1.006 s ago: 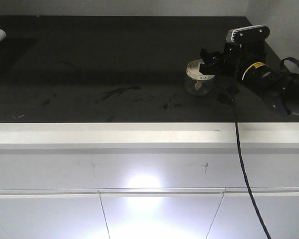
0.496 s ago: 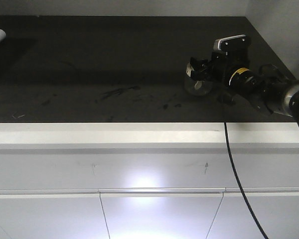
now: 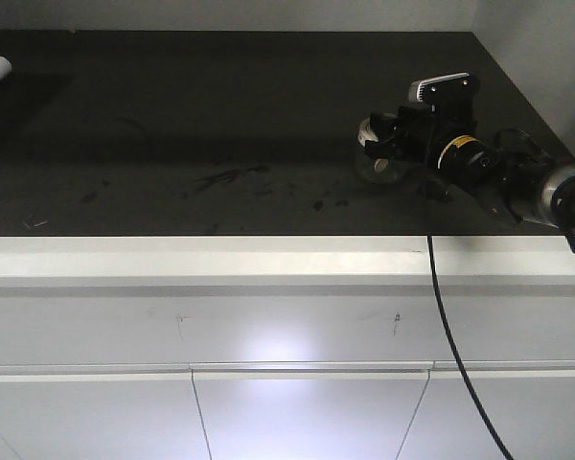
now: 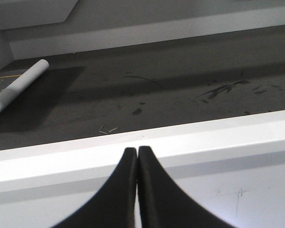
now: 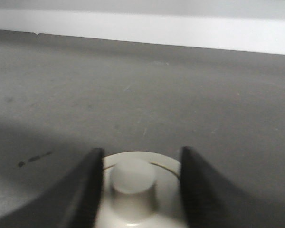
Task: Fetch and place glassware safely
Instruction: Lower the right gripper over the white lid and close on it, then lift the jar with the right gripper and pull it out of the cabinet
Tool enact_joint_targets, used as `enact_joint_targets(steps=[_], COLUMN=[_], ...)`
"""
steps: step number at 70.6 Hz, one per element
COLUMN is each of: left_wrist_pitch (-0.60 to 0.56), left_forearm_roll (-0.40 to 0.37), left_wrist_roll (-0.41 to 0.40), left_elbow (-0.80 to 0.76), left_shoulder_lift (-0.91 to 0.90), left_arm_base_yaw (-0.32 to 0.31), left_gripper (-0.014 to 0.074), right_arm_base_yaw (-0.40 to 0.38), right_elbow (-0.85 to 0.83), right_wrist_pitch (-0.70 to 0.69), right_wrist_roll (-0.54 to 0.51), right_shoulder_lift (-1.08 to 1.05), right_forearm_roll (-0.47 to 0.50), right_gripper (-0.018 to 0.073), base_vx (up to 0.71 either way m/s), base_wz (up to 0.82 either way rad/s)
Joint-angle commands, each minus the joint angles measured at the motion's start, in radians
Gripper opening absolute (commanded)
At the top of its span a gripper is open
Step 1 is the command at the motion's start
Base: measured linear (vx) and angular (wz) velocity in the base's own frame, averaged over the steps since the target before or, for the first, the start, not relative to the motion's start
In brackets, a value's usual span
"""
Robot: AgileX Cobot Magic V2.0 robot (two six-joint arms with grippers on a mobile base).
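Dark scuffed countertop [image 3: 172, 115] beneath jar [image 3: 376, 167]; white cabinets [image 3: 297, 412]

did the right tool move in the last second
Yes. In the front view the right tool, gripping the glass jar, has shifted slightly left, toward the scuff marks on the countertop.

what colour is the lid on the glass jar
Cream-white; the lid shows best in the right wrist view.

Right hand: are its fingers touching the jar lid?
Touching. The right wrist view shows the lid filling the space between both fingers of the right hand, with no gap visible on either side.
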Motion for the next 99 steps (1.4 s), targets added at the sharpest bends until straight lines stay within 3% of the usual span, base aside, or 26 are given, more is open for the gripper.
enact_joint_targets(steps=[1,11,32,45,79,90,99], left_wrist_pitch=[-0.079,-0.079,-0.079,-0.079,-0.079,-0.079,-0.079], left_forearm_roll=[-0.009,-0.009,-0.009,-0.009,-0.009,-0.009,-0.009], left_wrist_roll=[-0.002,-0.002,-0.002,-0.002,-0.002,-0.002,-0.002], left_elbow=[-0.025,-0.025,-0.025,-0.025,-0.025,-0.025,-0.025], left_shoulder_lift=[0.007,0.007,0.007,0.007,0.007,0.007,0.007], left_arm_base_yaw=[0.001,0.001,0.001,0.001,0.001,0.001,0.001], left_gripper=[-0.0007,-0.0007,-0.0007,-0.0007,-0.0007,-0.0007,-0.0007], right_arm_base_yaw=[0.001,0.001,0.001,0.001,0.004,0.075,0.194], right_elbow=[-0.033,-0.033,-0.033,0.016,0.491,0.591,0.630], right_wrist_pitch=[-0.072,-0.079,-0.064,-0.002,-0.107,-0.098,-0.090], right_wrist_roll=[-0.006,-0.005,-0.001,0.111,0.125,0.121,0.121], right_shoulder_lift=[-0.053,-0.053,-0.099,-0.214,-0.595,-0.687,-0.726], right_forearm_roll=[0.008,0.008,-0.045,-0.129,-0.149,-0.179,-0.178], right_gripper=[0.0197,-0.0015,-0.0008,-0.0004,-0.0003,-0.0003,-0.0003], base_vx=[0.00,0.00,0.00,0.00,0.00,0.00,0.00], base_wz=[0.00,0.00,0.00,0.00,0.00,0.00,0.00])
